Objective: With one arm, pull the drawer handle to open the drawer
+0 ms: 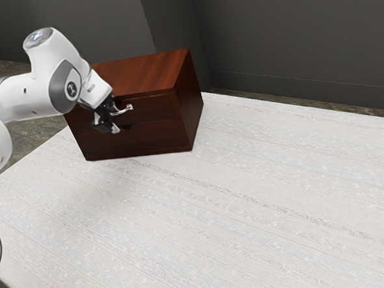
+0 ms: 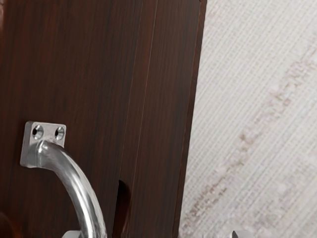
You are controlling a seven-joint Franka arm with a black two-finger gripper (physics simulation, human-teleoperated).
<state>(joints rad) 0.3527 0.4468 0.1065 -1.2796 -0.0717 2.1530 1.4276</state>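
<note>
A dark wooden cabinet (image 1: 150, 75) stands at the table's far left in the exterior view. Its drawer front (image 1: 152, 110) looks flush with the cabinet face. A curved silver handle (image 1: 123, 110) sticks out of the drawer front. My black gripper (image 1: 108, 123) is at that handle, fingers spread apart around its lower part, open. In the wrist view the handle (image 2: 74, 183) arcs from its screwed base plate (image 2: 45, 134) down under my hand, against the drawer front (image 2: 74, 74).
The white table (image 1: 247, 199) stretches wide toward the exterior view's right and front. A dark wall (image 1: 289, 27) stands behind the cabinet. A small notch (image 2: 122, 198) shows in the wood beside the handle.
</note>
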